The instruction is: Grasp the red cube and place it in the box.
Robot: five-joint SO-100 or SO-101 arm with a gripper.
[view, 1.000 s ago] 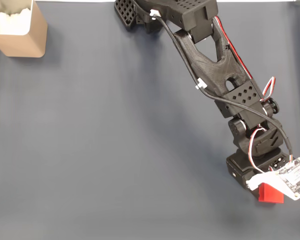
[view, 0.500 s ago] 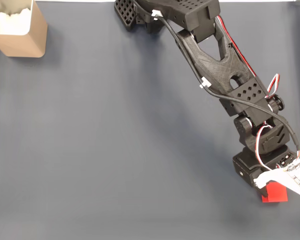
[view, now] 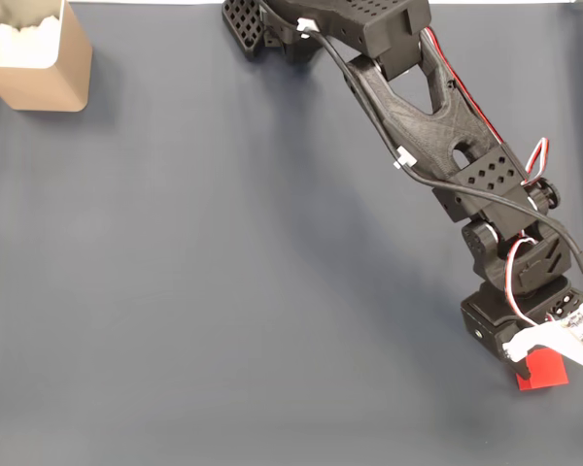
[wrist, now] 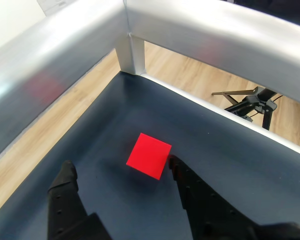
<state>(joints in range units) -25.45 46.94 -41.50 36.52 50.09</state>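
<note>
The red cube (wrist: pixel 148 155) lies on the dark mat in the wrist view, just beyond the fingertips of my open gripper (wrist: pixel 120 167). Its right edge is close to the right finger (wrist: pixel 190 190); the left finger (wrist: pixel 65 187) stands well apart from it. In the fixed view the red cube (view: pixel 544 373) peeks out at the lower right from under the arm's wrist, which hides the gripper's fingers there. The box (view: pixel 34 53), tan with a white inside, sits at the far upper left corner of the mat.
The black arm (view: pixel 428 107) stretches from its base at the top centre down to the lower right. An aluminium frame rail (wrist: pixel 190 25) and post (wrist: pixel 130 55) border the mat's corner just past the cube. A wide bare stretch of mat (view: pixel 223 272) lies between cube and box.
The arm has swung further right over the last second, and the wrist still sits over the cube. The cube has shifted slightly right in the fixed view.
</note>
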